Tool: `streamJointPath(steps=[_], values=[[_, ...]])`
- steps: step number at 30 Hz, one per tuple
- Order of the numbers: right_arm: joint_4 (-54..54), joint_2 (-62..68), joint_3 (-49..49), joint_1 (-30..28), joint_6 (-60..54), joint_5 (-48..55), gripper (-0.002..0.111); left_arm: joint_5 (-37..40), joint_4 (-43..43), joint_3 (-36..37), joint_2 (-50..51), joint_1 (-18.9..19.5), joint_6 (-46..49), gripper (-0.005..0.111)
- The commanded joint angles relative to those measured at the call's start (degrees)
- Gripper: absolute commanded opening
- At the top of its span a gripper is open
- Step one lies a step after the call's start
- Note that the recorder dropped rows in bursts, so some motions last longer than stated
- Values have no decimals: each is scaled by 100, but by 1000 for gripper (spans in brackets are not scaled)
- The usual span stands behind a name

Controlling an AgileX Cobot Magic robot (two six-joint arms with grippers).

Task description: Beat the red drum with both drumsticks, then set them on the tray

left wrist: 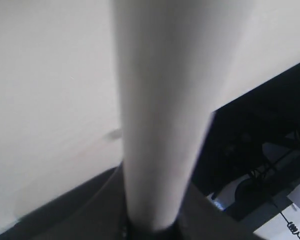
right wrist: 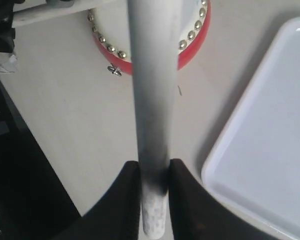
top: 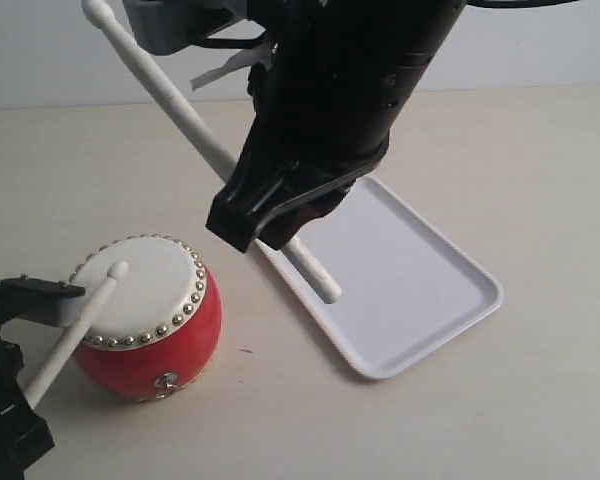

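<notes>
The red drum [top: 145, 320] stands at the front left, its cream skin ringed by gold studs. My left gripper [top: 28, 392] is shut on one drumstick [top: 80, 325], whose rounded tip rests on the skin. That stick fills the left wrist view [left wrist: 160, 110]. My right gripper [top: 272, 215] is shut on the other drumstick [top: 170, 95]. It slants up and back, its tip high above the table and its butt end over the rim of the white tray [top: 420, 290]. In the right wrist view the fingers [right wrist: 132, 197] pinch the stick [right wrist: 150, 100] above the tabletop.
The tray [right wrist: 270, 150] lies right of the drum on a pale tabletop [top: 540, 160]. A dark edge and cables [left wrist: 270, 165] show beside the left gripper. The left arm's dark body [right wrist: 1, 30] sits close to the drum.
</notes>
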Motion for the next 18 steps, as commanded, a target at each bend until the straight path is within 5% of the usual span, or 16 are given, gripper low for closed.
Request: streamJointPath(steps=[1,10,18], values=[[-24,552,118,6,64,-19,0,26,420,20,-1259,-38,-383,0],[401,1815,913,6,-36,-19,0,26,797,20,-3378,10,-827,0],[361,1372,625,6,-92,-19,0,26,667,73,-2985,10,-645,0]])
